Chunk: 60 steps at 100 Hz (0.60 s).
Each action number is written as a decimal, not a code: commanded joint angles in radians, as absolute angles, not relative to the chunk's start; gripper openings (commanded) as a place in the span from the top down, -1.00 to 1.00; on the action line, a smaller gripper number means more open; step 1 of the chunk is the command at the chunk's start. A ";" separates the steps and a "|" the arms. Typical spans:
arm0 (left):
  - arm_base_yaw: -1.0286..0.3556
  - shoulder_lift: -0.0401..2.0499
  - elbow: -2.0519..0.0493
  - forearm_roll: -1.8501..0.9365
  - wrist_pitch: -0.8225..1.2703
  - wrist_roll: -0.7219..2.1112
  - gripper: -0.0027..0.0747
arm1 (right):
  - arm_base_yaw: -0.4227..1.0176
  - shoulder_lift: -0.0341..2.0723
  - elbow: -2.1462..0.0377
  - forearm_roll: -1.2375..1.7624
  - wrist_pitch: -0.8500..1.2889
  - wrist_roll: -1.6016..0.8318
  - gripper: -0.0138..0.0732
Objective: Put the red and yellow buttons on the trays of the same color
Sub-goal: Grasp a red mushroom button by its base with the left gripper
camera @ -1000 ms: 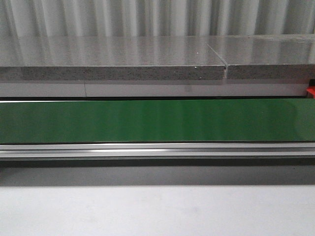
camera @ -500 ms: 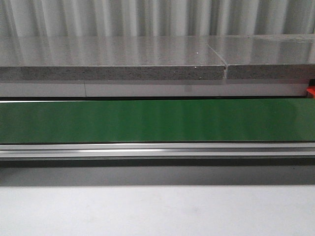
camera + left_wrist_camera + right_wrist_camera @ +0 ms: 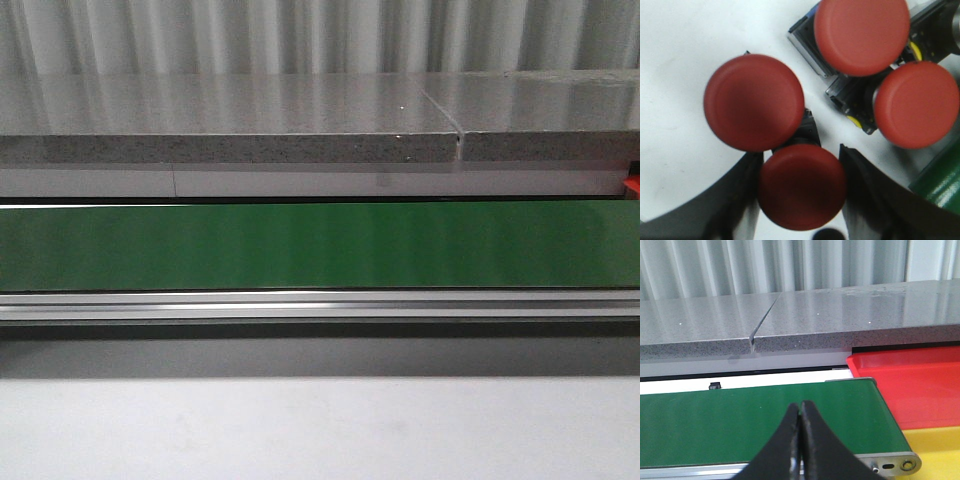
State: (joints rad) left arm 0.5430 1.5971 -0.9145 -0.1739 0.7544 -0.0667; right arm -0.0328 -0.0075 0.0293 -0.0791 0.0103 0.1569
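Under L wrist: 4 red buttons [image 3: 754,102], 1 betw. fingers [image 3: 740,200].

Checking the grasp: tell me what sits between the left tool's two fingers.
A red button sits between the left tool fingers, seen in the left wrist view.

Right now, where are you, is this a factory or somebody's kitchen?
Probably a factory-style sorting bench, not a kitchen. A green conveyor belt runs past, a red tray and yellow tray wait at its end, and red push buttons sit on a white table.
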 commanded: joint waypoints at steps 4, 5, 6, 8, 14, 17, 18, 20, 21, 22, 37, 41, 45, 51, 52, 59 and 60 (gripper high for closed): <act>0.544 1.564 -0.942 -0.191 0.730 -0.058 0.39 | -0.037 -0.019 0.012 -0.081 -0.068 0.154 0.84; 0.544 1.564 -0.942 -0.191 0.732 -0.057 0.39 | -0.037 -0.019 0.012 -0.081 -0.068 0.154 0.84; 0.544 1.564 -0.942 -0.191 0.734 -0.057 0.39 | -0.037 -0.019 0.012 -0.081 -0.068 0.154 0.84; 0.544 1.562 -0.942 -0.191 0.736 -0.055 0.39 | -0.037 -0.019 0.012 -0.081 -0.068 0.154 0.84; 0.544 1.551 -0.942 -0.191 0.751 -0.052 0.39 | -0.037 -0.019 0.012 -0.081 -0.068 0.154 0.84; 0.544 1.543 -0.942 -0.191 0.761 -0.043 0.39 | -0.037 -0.019 0.012 -0.081 -0.068 0.154 0.84; 0.544 1.541 -0.942 -0.191 0.764 -0.041 0.39 | -0.037 -0.019 0.012 -0.081 -0.068 0.154 0.84; 0.544 1.533 -0.942 -0.191 0.771 -0.039 0.39 | -0.037 -0.019 0.012 -0.081 -0.068 0.154 0.84; 0.544 1.526 -0.942 -0.191 0.776 -0.039 0.39 | -0.037 -0.019 0.012 -0.081 -0.068 0.154 0.84; 0.544 1.522 -0.942 -0.191 0.779 -0.038 0.39 | -0.037 -0.019 0.012 -0.081 -0.068 0.154 0.84; 0.544 1.428 -0.942 -0.185 0.837 0.000 0.39 | -0.037 -0.019 0.012 -0.081 -0.068 0.154 0.84; 0.544 1.406 -0.942 -0.185 0.853 0.000 0.39 | -0.037 -0.019 0.012 -0.081 -0.068 0.154 0.84; 0.544 1.381 -0.942 -0.185 0.871 0.010 0.39 | -0.037 -0.019 0.012 -0.081 -0.068 0.154 0.84; 0.544 1.349 -0.942 -0.185 0.890 0.016 0.39 | -0.037 -0.019 0.012 -0.081 -0.068 0.154 0.84; 0.544 1.341 -0.942 -0.185 0.894 0.016 0.39 | -0.037 -0.019 0.012 -0.081 -0.068 0.154 0.84; 0.542 1.312 -0.947 -0.185 0.915 0.018 0.39 | -0.037 -0.019 0.012 -0.081 -0.068 0.154 0.84; 0.540 1.307 -0.951 -0.185 0.922 0.018 0.39 | -0.037 -0.019 0.012 -0.081 -0.068 0.154 0.84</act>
State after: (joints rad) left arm 0.5430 1.3695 -0.9145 -0.1722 0.9055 0.0097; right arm -0.0328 -0.0075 0.0293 -0.0791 0.0103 0.1569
